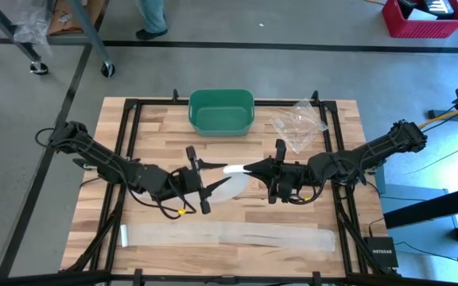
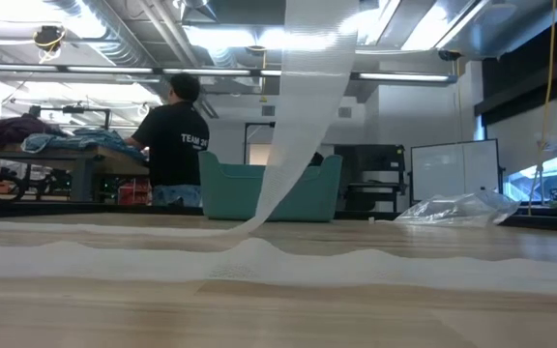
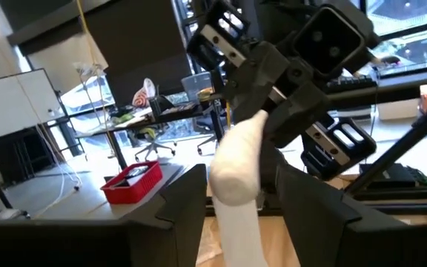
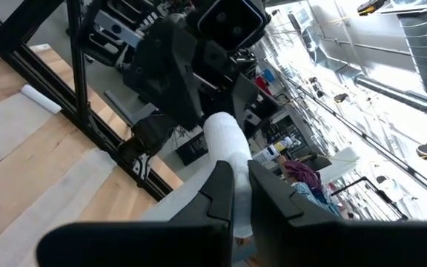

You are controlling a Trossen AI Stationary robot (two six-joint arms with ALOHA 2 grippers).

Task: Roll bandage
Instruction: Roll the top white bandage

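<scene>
The white bandage's rolled part (image 1: pixel 235 168) hangs in the air above the table's middle, between my two grippers. Its loose tail (image 2: pixel 303 106) drops from the roll to the table and runs on as a long flat strip (image 1: pixel 229 236) to the left, under my left arm. My right gripper (image 1: pixel 250 168) comes in from the right and is shut on the roll (image 4: pixel 224 141). My left gripper (image 1: pixel 217 175) faces it from the left. It is open, with one finger on either side of the roll's free end (image 3: pixel 236 167). My right gripper pinches the roll between its two fingers (image 4: pixel 219 185), at the roll's right-hand end (image 4: pixel 232 159). The fingers lie level, coming from the table's right, in line with the roll. The roll is lifted clear and sticks out past the fingertips toward my left gripper, the tail hanging below it.
A green bin (image 1: pixel 221 111) stands at the table's far middle, with a crumpled clear plastic bag (image 1: pixel 299 123) to its right. A black frame (image 1: pixel 133 119) runs around the tabletop. A person (image 2: pixel 177 135) stands in the room beyond the far edge.
</scene>
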